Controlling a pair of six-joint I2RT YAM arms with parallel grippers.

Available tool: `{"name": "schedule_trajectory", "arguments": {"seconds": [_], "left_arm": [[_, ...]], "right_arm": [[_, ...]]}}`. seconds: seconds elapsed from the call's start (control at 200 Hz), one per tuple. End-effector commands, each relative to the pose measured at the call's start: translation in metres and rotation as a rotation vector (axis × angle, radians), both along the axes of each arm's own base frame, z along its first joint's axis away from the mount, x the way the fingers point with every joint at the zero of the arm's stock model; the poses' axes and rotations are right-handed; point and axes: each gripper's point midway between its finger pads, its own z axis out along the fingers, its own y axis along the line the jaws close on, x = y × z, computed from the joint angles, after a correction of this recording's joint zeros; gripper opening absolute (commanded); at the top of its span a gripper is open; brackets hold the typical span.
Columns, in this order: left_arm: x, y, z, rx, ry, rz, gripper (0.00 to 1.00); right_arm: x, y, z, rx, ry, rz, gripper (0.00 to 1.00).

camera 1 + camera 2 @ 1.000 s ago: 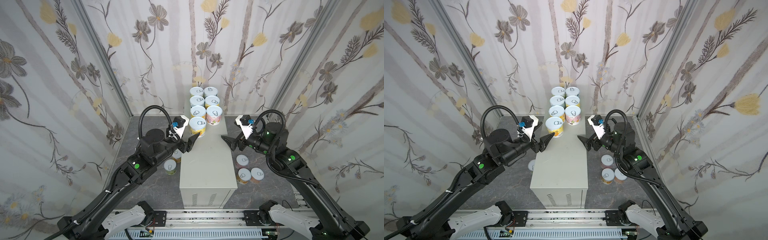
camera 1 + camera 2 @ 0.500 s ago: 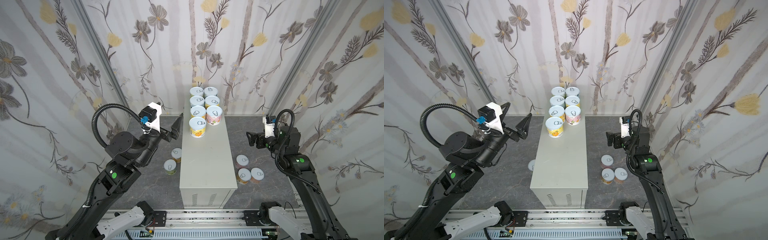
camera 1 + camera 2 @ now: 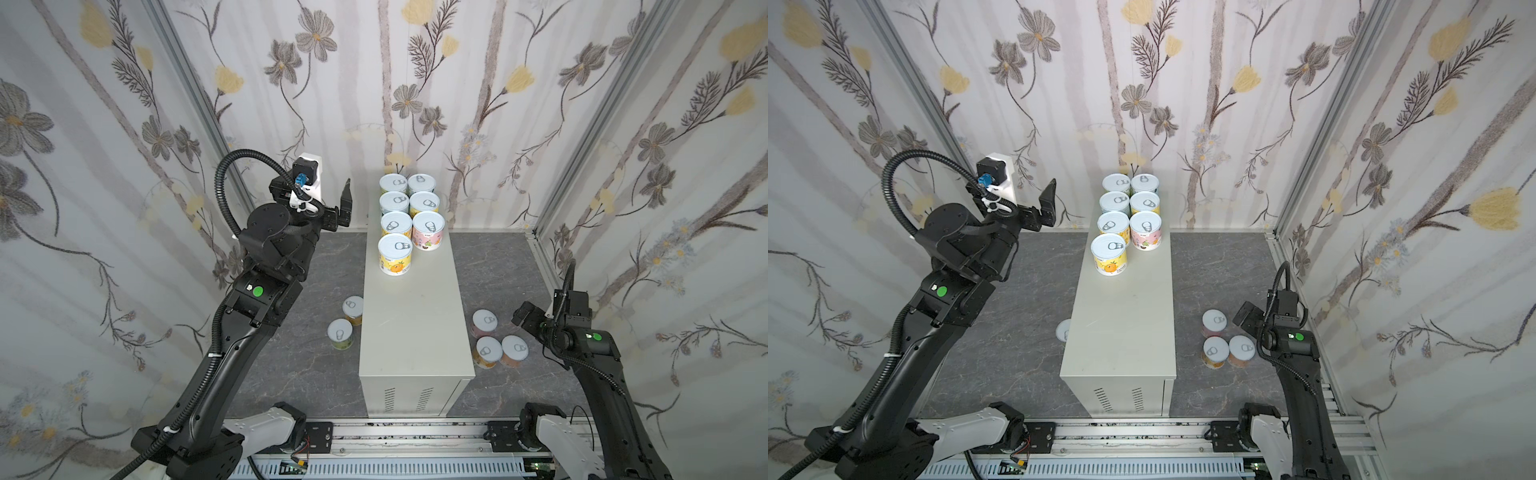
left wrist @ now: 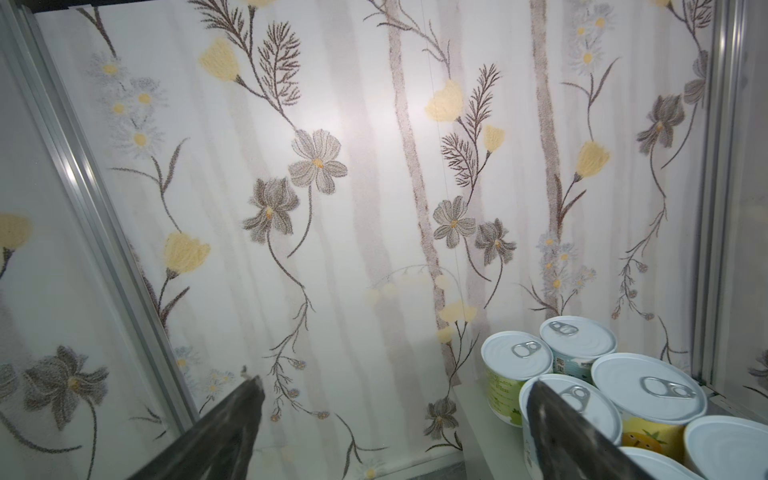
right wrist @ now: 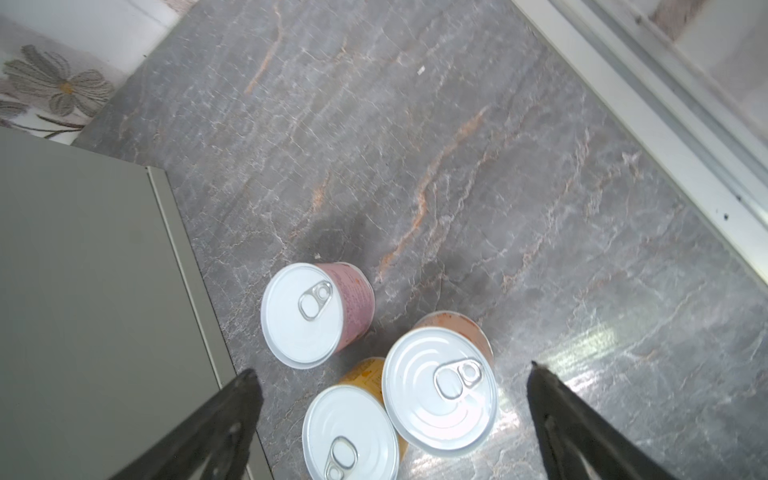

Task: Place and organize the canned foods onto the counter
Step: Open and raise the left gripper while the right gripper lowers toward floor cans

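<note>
Several canned foods [image 3: 409,212] stand in two rows at the far end of the counter [image 3: 411,332], the nearest one yellow [image 3: 395,254]. Two more cans [image 3: 347,322] stand on the floor to its left. On its right stand a pink can [image 5: 305,313], an orange one [image 5: 440,386] and a yellow one [image 5: 351,432]. My left gripper [image 4: 395,384] hangs open and empty, raised left of the counter's far end [image 3: 344,205]. My right gripper [image 5: 392,370] is open above the three right-hand cans [image 3: 496,340], touching none.
Floral wall panels with aluminium posts [image 3: 195,104] close in three sides. The floor [image 3: 316,374] is dark marbled stone. A rail with the arm bases [image 3: 407,436] runs along the front edge. The counter's near end has vent slots [image 3: 405,399].
My left gripper opened wide and drew back up and left from the yellow can, which stays on the counter. My right arm swung off the counter down over the right floor cans.
</note>
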Motion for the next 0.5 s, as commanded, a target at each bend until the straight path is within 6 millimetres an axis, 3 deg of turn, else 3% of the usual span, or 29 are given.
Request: {"name": "schedule_trajectory", "arguments": {"seconds": [0.0,0.095,0.275,0.495], "left_arm": [[0.006,-0.004,0.006,-0.03,-0.025,-0.073,1.0],[0.015,-0.005,0.0,-0.026,-0.012,-0.1,1.0],[0.024,-0.003,-0.009,-0.005,0.013,-0.11,1.0],[0.025,-0.003,-0.015,0.0,0.024,-0.122,1.0]], "right_arm": [[-0.028,0.002,-0.022,0.066,0.11,-0.099,1.0],[-0.038,0.004,-0.04,0.082,0.136,-0.112,1.0],[-0.034,0.02,-0.062,0.197,0.113,-0.116,1.0],[-0.023,0.022,-0.064,0.216,0.119,-0.113,1.0]]}}
